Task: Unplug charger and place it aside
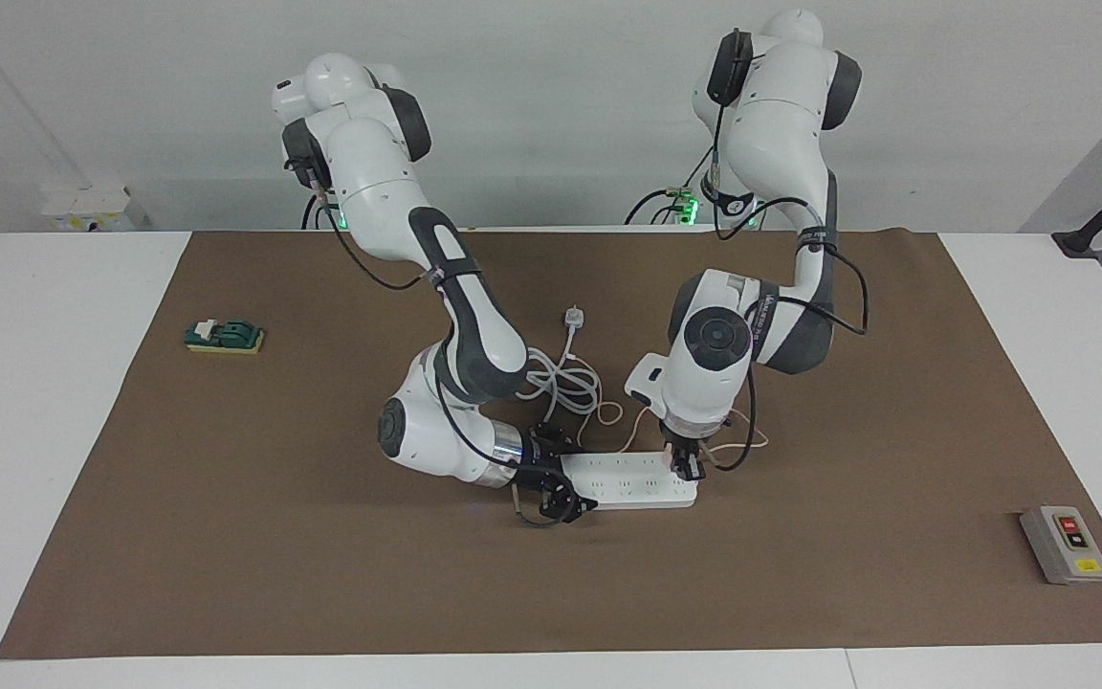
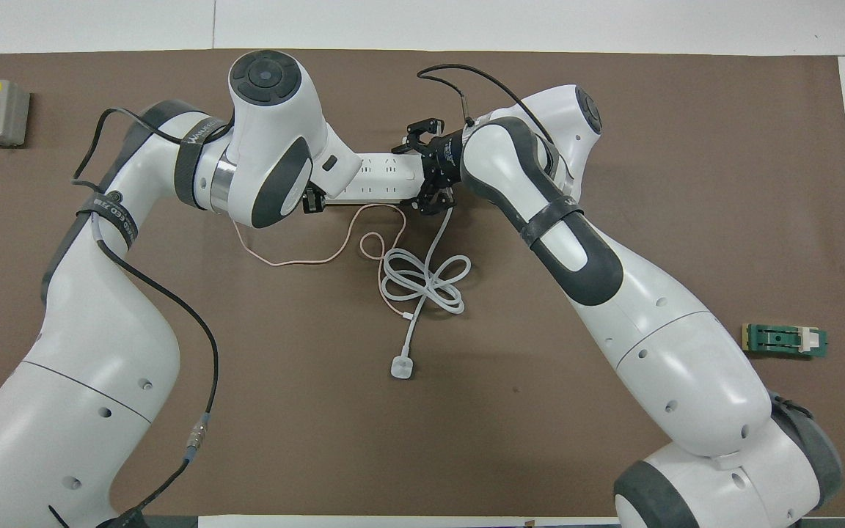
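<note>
The brown mat (image 1: 226,536) lies bare around the power strip (image 1: 632,481). At that strip's cord end, the right gripper (image 1: 578,486) spans its width, fingers spread. At the strip's other end, the left gripper (image 1: 687,463) pinches the pale pink charger (image 1: 672,460), plugged in; its thin cable (image 2: 305,258) loops toward the robots.

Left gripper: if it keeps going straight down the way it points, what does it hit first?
Most likely the charger, plugged into the power strip at its end toward the left arm. The left gripper points down right at it. Contact and jaw state can't be read from either view.
</note>
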Robot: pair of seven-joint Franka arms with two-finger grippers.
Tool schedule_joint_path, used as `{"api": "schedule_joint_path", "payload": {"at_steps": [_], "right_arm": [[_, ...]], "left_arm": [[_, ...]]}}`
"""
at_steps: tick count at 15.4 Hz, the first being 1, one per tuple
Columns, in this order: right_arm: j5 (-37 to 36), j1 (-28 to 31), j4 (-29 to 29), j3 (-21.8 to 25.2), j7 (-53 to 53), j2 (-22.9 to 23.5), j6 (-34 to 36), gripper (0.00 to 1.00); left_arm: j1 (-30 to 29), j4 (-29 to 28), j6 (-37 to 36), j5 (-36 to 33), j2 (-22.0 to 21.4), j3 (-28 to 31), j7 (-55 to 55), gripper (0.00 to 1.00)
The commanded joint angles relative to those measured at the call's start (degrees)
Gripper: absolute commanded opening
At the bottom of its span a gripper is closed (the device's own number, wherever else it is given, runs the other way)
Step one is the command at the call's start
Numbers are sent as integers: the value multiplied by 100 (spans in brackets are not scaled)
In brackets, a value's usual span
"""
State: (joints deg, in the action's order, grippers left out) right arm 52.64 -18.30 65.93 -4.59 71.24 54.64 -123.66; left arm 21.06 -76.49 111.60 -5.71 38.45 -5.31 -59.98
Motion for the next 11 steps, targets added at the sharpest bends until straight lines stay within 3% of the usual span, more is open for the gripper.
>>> {"api": "schedule_joint_path", "payload": {"at_steps": [1, 3, 11], "right_arm": [[27, 20, -36, -42, -356, 100, -220, 0], [36, 29, -36, -42, -356, 100, -220, 0], [80, 37, -36, -42, -356, 100, -220, 0]], "left_arm": [[-40, 169, -95, -53, 75, 4, -58, 8], [-49, 169, -86, -62, 66, 4, -67, 0], [-49, 169, 28, -62, -92, 48, -146, 0]]}}
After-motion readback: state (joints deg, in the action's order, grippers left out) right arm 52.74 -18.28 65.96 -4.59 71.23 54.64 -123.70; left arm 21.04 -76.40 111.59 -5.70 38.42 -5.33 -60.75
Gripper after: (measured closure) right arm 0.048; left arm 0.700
